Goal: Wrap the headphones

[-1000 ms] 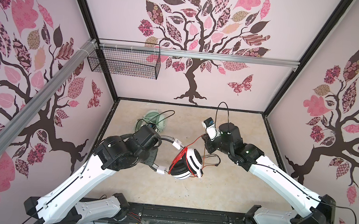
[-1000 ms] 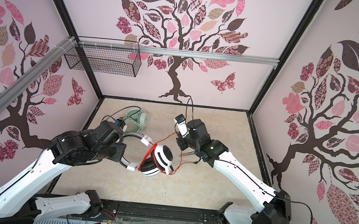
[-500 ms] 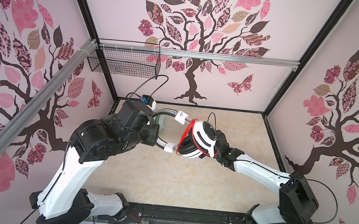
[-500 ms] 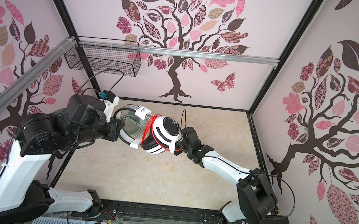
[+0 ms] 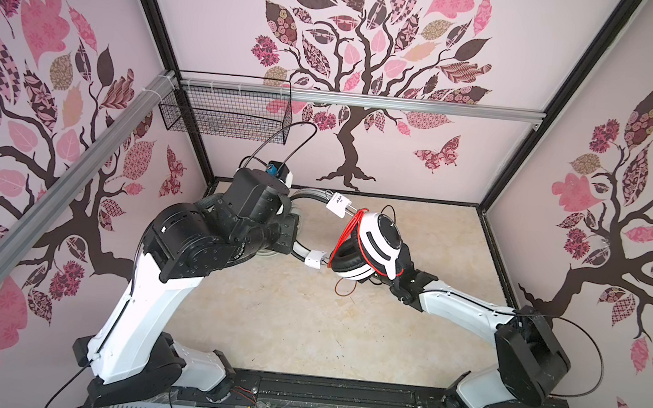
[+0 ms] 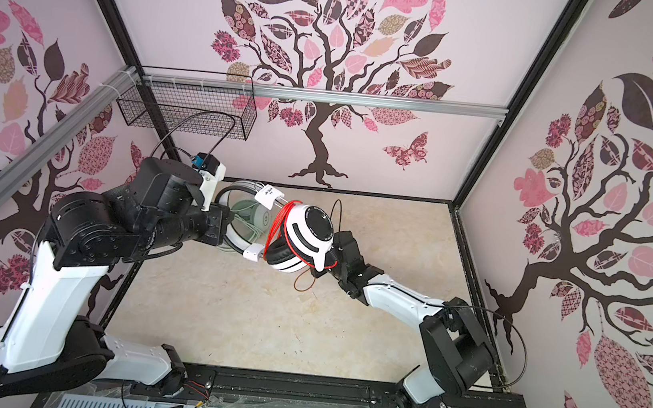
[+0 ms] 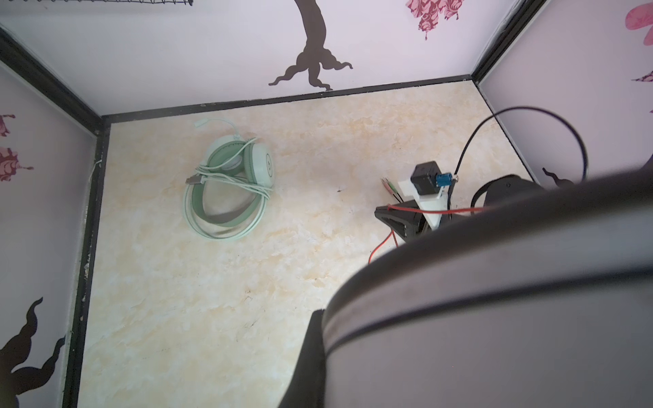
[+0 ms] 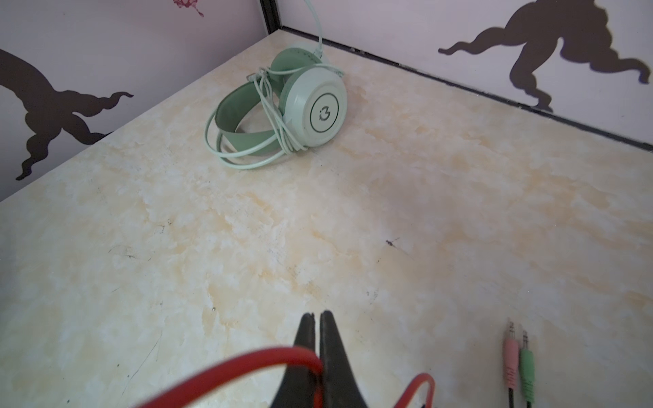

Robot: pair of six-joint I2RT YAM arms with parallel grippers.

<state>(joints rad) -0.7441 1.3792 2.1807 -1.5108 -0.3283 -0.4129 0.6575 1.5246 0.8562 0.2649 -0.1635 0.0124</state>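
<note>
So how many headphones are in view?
2. The mint pair lies on the table, back left; the white pair is held aloft mid-scene. None seems hidden.

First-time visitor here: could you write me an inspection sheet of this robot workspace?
Surface: beige marbled tabletop.
Job's things: white headphones held aloft; mint-green headphones lying towards the back left corner, cord wound on.
Clutter: nothing seen.
Grippers: left gripper shut on the white headphones' band; right gripper shut on the red cord.
Cables: red cord looped round the white headphones; pink and green plugs near the right gripper.
Surroundings: tree-patterned walls; wire basket on the back wall.
</note>
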